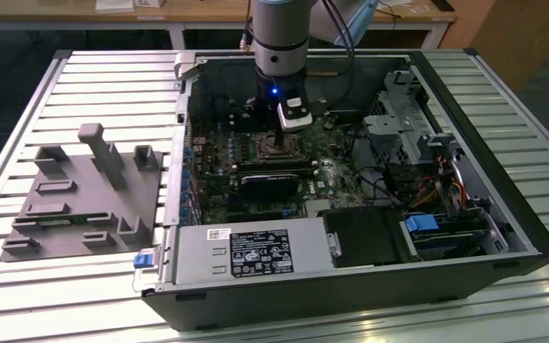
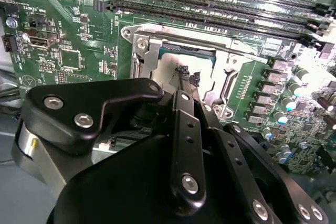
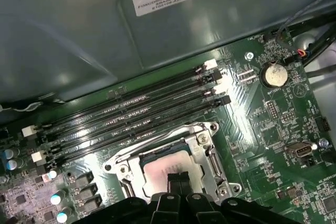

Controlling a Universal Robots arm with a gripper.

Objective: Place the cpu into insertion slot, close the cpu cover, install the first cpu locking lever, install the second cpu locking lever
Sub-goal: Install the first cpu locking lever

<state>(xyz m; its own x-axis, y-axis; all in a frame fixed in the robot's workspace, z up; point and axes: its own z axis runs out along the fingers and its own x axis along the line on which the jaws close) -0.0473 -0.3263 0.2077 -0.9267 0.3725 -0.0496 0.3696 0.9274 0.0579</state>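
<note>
Exterior view: I've got the arm reaching straight down into the open computer case, and the gripper sits low over the green board.
Gripper: in both wrist views its black fingers come down right onto the chip; I read the tips as drawn close together, pressed side by side with barely any gap.
Chip: the cpu lies flat inside the insertion slot, directly under the fingertips, its pale metal top catching glare in the first wrist view.
Second wrist view: same story, fingertips touching the cpu in the middle of the insertion slot.
Cover: I can't make out whether the silver frame around the chip is lying down or raised.
Beyond the tips: long dark memory slots run just past the socket.
Off to the side: a grey fixture block rests on the slatted table, well apart from the gripper.
</note>
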